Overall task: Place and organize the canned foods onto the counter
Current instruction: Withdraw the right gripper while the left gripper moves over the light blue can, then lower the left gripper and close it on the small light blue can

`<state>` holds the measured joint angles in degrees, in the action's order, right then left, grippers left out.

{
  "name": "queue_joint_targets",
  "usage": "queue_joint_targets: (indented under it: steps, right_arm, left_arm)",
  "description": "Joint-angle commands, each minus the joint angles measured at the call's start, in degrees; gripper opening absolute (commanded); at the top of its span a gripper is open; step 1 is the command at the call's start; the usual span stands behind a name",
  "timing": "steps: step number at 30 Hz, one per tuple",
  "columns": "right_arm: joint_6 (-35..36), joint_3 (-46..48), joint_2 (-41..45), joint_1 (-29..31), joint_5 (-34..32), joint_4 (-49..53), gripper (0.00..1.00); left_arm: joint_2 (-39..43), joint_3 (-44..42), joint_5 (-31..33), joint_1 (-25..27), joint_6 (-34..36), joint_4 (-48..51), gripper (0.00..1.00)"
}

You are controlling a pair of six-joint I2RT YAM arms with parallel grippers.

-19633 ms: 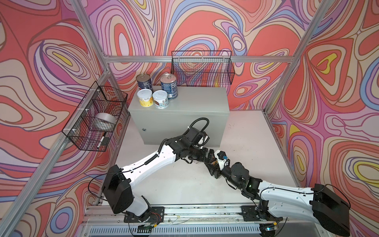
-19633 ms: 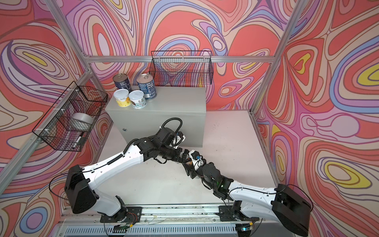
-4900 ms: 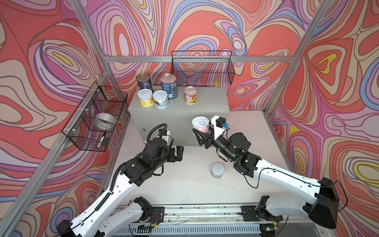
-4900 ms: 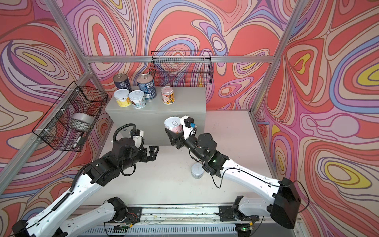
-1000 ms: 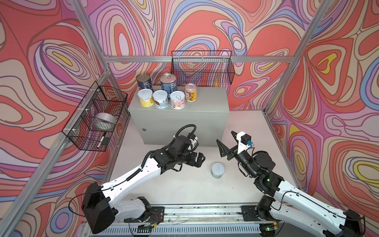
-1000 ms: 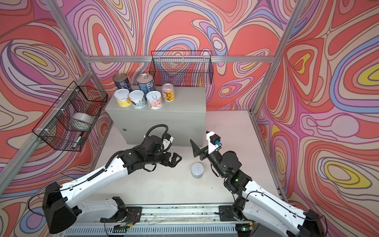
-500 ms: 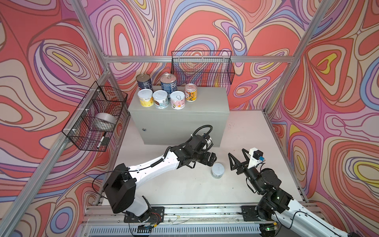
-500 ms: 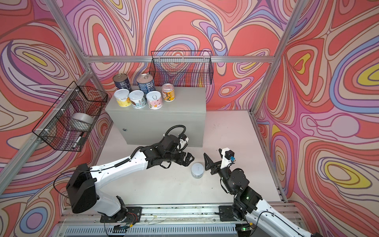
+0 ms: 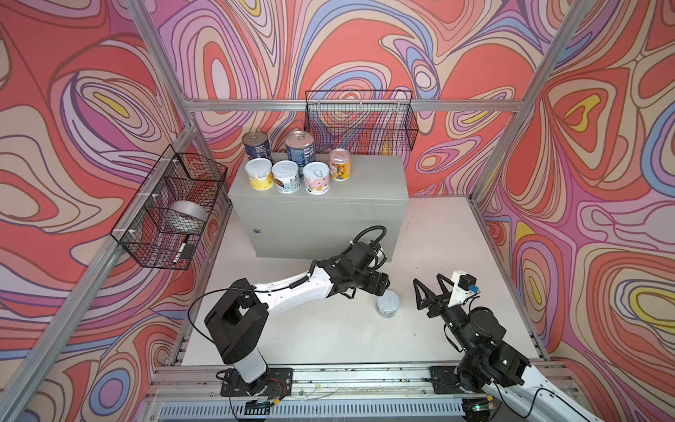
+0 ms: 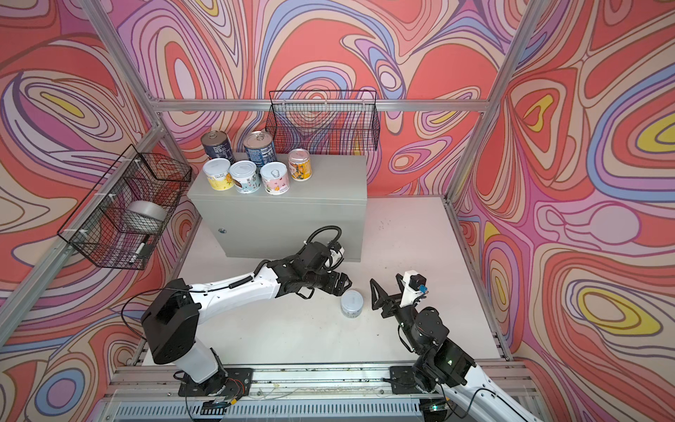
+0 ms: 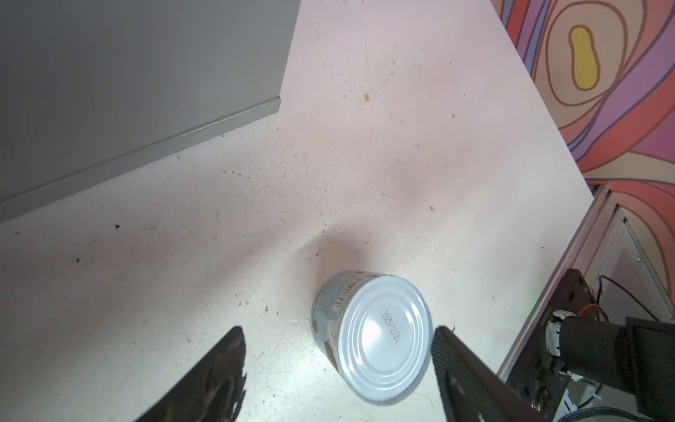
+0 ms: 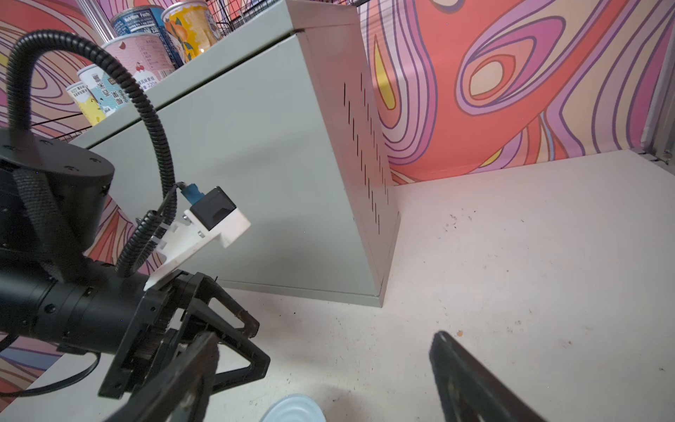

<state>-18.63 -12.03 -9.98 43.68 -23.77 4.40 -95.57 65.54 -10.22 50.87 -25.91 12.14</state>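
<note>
Counter (image 9: 317, 215): grey cabinet, six cans (image 9: 287, 176) upright on its top, grouped toward the left end
Seventh can (image 9: 388, 303): pale label, upright on the white tabletop (image 9: 328, 329) in front of the counter's right end
Left gripper (image 9: 381, 286): at that can, fingers apart just short of it, no grip
Right gripper (image 9: 427, 281): in front of the counter, past its right end, fingers spread wide, empty

Swirly red-pink walls (image 9: 365, 44) surround a white tabletop (image 9: 438, 237).

High stereo pair facing counter (image 9: 372, 179), wrist views low, close
</note>
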Motion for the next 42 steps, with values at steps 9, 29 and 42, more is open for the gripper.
queue_joint_targets:
  steps: [9, 29, 42]
  right_arm:
    - [-2.2, 0.2, 0.4, 0.0, -1.6, 4.2, 0.93]
    - [-2.7, -0.8, 1.3, 0.0, -2.6, 7.6, 0.93]
    - [-2.5, -0.9, 3.0, 0.0, -2.7, 9.5, 0.93]
  left_arm:
    - [-1.7, 1.5, -1.0, 3.3, 3.5, -0.3, 0.82]
    - [-9.5, 5.7, -3.0, 7.2, 0.3, 2.6, 0.87]
    - [-13.1, 9.2, 1.2, 8.9, 1.7, 8.6, 0.93]
